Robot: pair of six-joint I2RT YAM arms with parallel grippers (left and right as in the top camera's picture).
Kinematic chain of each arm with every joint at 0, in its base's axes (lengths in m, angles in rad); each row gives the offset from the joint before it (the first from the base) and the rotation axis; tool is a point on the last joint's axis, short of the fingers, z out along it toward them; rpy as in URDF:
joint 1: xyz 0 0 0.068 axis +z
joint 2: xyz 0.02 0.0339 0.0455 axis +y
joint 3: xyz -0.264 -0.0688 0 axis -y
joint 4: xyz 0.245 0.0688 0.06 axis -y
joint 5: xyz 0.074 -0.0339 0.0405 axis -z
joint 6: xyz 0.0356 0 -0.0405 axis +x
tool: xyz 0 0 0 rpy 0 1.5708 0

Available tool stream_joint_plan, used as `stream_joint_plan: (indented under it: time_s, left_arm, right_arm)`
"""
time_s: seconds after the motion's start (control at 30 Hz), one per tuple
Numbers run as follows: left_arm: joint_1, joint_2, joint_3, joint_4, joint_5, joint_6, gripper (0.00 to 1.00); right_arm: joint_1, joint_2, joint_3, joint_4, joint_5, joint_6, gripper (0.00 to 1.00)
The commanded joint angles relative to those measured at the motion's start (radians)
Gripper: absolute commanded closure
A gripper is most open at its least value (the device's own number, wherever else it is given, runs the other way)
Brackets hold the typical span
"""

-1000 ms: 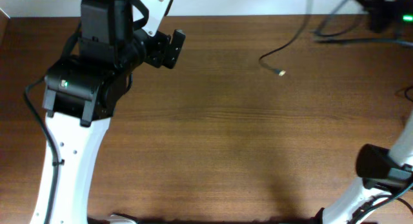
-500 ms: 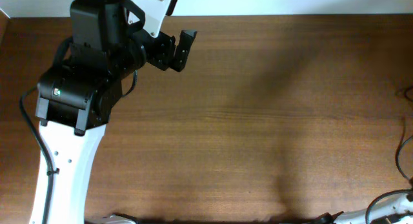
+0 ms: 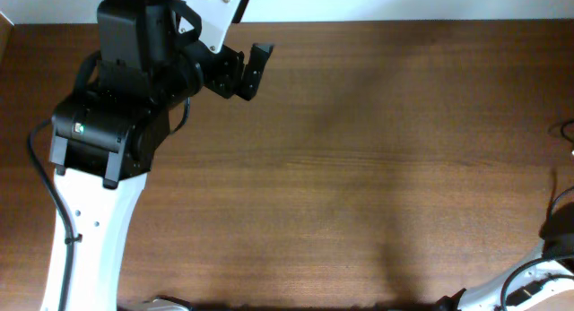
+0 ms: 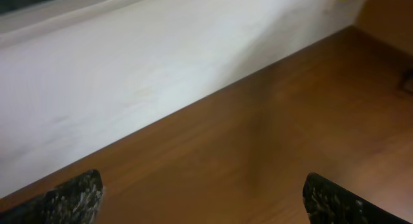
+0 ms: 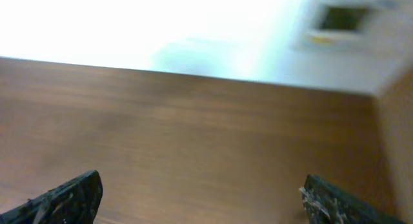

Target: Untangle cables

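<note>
Gone from the open counter (image 3: 377, 168) is the loose strand with the light tip that lay out ahead of the left hand (image 3: 252, 67) a second ago. That patch now shows bare wood. Over the same second the left arm (image 3: 108, 132) swung its hand a little further along the back edge. It has hardly shifted in the last half second. The right arm (image 3: 558, 228) had slipped almost out of the overhead view. A small part of it shows again at the near corner.

Of the cables (image 3: 567, 129) only a thin dark loop and a second strand nearer the front show, at the very edge of the overhead view. The loop lies far out ahead of the left hand's fingertips and well apart from them. It is too small to tell how the strands lie.

The left hand is spread wide, its two fingers (image 4: 71, 199) far apart with nothing between them. Beyond them are only the counter and a pale wall (image 4: 161, 62). The right hand (image 5: 203, 198) is likewise spread wide and empty, with blurred wood ahead of it.
</note>
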Motion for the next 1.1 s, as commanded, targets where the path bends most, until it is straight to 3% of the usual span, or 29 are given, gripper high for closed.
stream_joint_plan:
  time_s: [0.0,0.13,0.2,0.33,0.57,0.7,0.83,0.93,1.07]
  left_arm:
    - [0.003,-0.057,0.007,0.060,-0.146,0.018,0.01]
    - [0.003,-0.103,0.032,0.098,-0.235,-0.006,0.01]
    - [0.003,-0.133,0.032,0.045,-0.352,-0.043,0.01]
    - [0.003,-0.182,0.032,-0.109,-0.382,-0.001,0.01]
    - [0.002,-0.234,0.032,-0.198,-0.403,-0.024,0.01]
    - [0.002,-0.234,0.032,-0.261,-0.396,-0.055,0.01]
    - [0.002,-0.243,0.028,-0.278,-0.376,-0.069,0.10]
    - [0.002,-0.255,-0.051,-0.281,-0.377,-0.069,0.11]
    - [0.002,-0.342,-0.394,-0.098,-0.377,-0.108,0.11]
  right_arm:
    - [0.123,-0.054,0.016,0.028,-0.065,-0.045,0.02]
    - [0.280,-0.146,0.056,0.086,0.056,0.087,0.02]
    - [0.374,-0.210,0.056,0.078,0.079,0.119,0.02]
    - [0.487,-0.320,0.056,0.063,0.090,0.219,0.01]
    - [0.504,-0.583,0.056,-0.106,0.324,0.226,0.01]
    - [0.504,-0.724,0.056,-0.187,0.550,0.327,0.06]
    - [0.504,-0.767,0.028,-0.269,0.553,0.322,0.08]
    - [0.504,-0.767,-0.033,-0.270,0.531,0.300,0.08]
    - [0.504,-0.770,-0.243,-0.235,0.485,0.253,0.08]
